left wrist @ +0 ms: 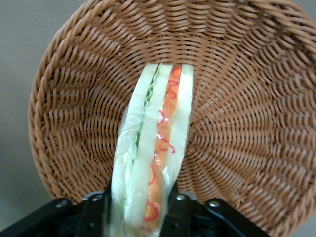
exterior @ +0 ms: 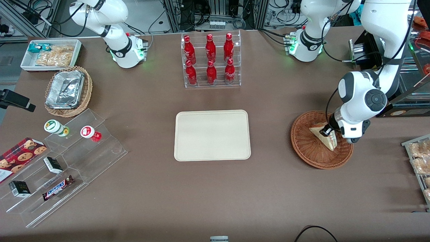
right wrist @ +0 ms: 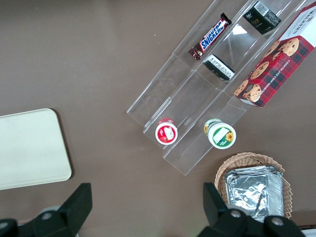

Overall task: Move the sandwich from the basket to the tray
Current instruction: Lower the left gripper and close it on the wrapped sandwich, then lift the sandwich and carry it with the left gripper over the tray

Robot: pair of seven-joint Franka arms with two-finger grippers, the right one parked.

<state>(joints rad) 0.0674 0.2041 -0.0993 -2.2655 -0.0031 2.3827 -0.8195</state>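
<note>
The sandwich (exterior: 323, 136) is a wrapped wedge of pale bread with red and green filling, standing on edge in the reddish-brown wicker basket (exterior: 307, 148) toward the working arm's end of the table. My gripper (exterior: 330, 133) is down in the basket, shut on the sandwich. In the left wrist view the sandwich (left wrist: 153, 148) sits squeezed between the two black fingers (left wrist: 183, 207), with the basket (left wrist: 247, 113) weave all around it. The cream tray (exterior: 212, 135) lies flat and bare at the table's middle, beside the basket.
A clear rack of red bottles (exterior: 211, 60) stands farther from the front camera than the tray. Toward the parked arm's end are a tan basket with a foil container (exterior: 67, 90), a white snack bin (exterior: 50, 53) and clear stepped shelves (exterior: 67, 168) with snacks. More snacks (exterior: 420, 158) lie at the working arm's table edge.
</note>
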